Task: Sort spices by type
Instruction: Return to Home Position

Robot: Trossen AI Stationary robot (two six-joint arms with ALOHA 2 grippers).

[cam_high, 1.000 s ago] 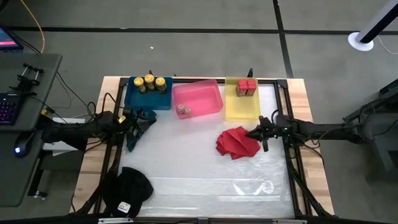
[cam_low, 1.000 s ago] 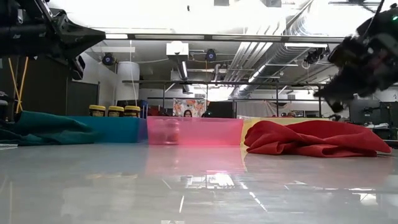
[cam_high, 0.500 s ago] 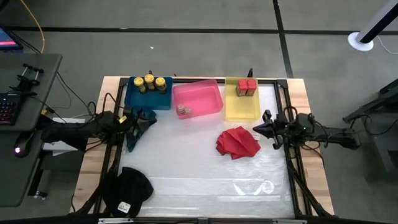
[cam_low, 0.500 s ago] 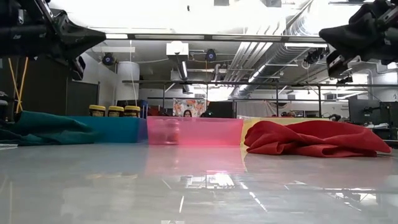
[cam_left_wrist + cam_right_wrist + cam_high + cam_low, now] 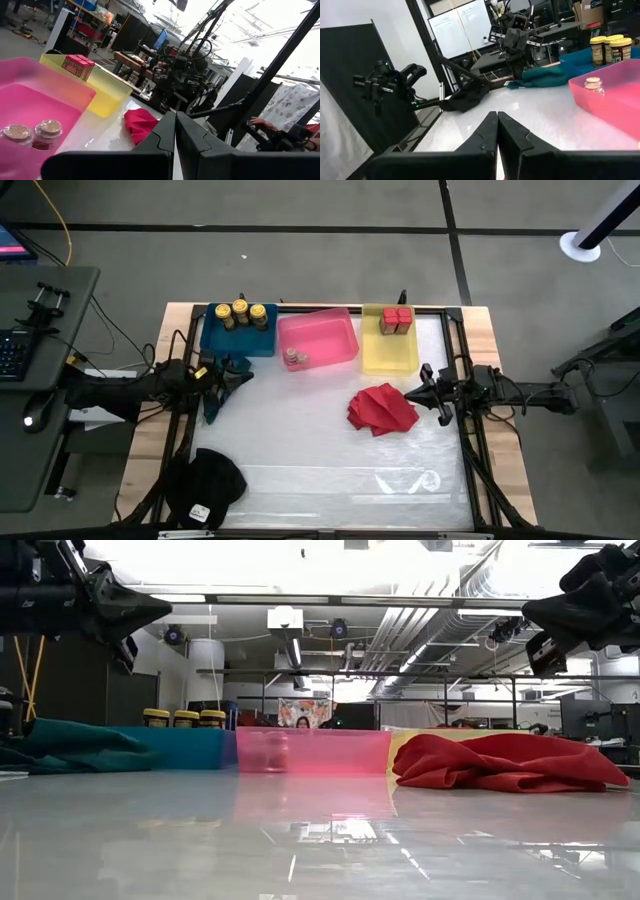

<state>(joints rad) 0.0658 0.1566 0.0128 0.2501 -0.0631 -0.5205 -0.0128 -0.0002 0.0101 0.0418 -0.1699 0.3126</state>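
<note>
My right gripper (image 5: 412, 393) hangs closed and empty beside the red cloth (image 5: 382, 408), my left gripper (image 5: 238, 378) likewise near the blue bin (image 5: 235, 341) holding the yellow-lidded jars (image 5: 240, 313); small jars (image 5: 293, 358) sit in the pink bin (image 5: 325, 340), red tins (image 5: 396, 320) in the yellow bin (image 5: 390, 356).

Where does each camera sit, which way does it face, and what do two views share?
High view: overhead, straight down; both arms, left gripper and right gripper.
Low view: table height, facing pink bin and red cloth; grippers in upper corners.
Left wrist view: on left arm, facing pink bin; left gripper shut.
Right wrist view: on right arm, facing left arm; right gripper shut.
Shared: both wrist views show the pink bin.
</note>
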